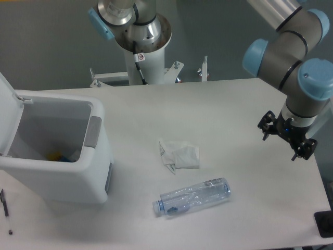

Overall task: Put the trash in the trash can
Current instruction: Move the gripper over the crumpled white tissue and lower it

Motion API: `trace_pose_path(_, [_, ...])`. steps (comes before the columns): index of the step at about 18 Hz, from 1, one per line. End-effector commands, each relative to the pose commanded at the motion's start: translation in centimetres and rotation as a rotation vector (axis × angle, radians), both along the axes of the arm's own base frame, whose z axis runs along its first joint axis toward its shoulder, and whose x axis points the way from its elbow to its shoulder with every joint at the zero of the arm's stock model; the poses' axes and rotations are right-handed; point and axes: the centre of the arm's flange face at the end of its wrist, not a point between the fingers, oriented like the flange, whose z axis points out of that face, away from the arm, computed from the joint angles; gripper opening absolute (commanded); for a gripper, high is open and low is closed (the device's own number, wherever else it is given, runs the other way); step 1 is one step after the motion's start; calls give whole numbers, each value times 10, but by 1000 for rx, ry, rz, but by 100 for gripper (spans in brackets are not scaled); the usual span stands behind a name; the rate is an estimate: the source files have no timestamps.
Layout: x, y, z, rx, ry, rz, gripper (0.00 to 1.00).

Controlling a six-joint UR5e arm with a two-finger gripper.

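A crumpled white paper wrapper (pixel 178 155) lies on the white table near its middle. Just in front of it a crushed clear plastic bottle (pixel 193 196) lies on its side, bluish cap toward the left. The white trash can (pixel 67 177) stands at the left with its lid (pixel 8 112) swung up and its mouth uncovered; something small, yellow and blue, shows at its bottom. My gripper (pixel 287 137) hangs over the table's right edge, well right of both pieces of trash. Its black fingers are spread open with nothing between them.
A thin black pen (pixel 6 209) lies at the front left corner beside the trash can. The arm's white base column (pixel 143 57) rises behind the table's far edge. A black block (pixel 325 224) sits off the front right corner.
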Motion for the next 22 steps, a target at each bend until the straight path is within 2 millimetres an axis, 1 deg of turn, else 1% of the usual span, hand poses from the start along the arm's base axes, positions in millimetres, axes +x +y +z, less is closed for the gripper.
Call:
trace_pose_path(1, [1, 0, -3, 0, 0, 3, 100])
trace_pose_path(7, [5, 2, -3, 11, 17, 3, 100])
trace_pose_path(8, [9, 4, -2, 14, 16, -1, 100])
trace_pose_path(10, [15, 3, -4, 18, 2, -2, 100])
trace_pose_path(11, [20, 0, -11, 20, -15, 4, 100])
trace_pose_path(15, [46, -3, -12, 80, -74, 114, 100])
trace_pose_path(17, [63, -5, -12, 118, -107, 122, 100])
trace_pose_path(18, [70, -7, -14, 125, -124, 122, 100])
trace_pose_path(19, [81, -8, -23, 117, -146, 120, 100])
trace_pose_path(20, [94, -11, -29, 108, -163, 128, 100])
trace_pose_path(21, [109, -11, -35, 102, -177, 143, 100])
trace_pose_path(22, [120, -9, -41, 105, -174, 159, 100])
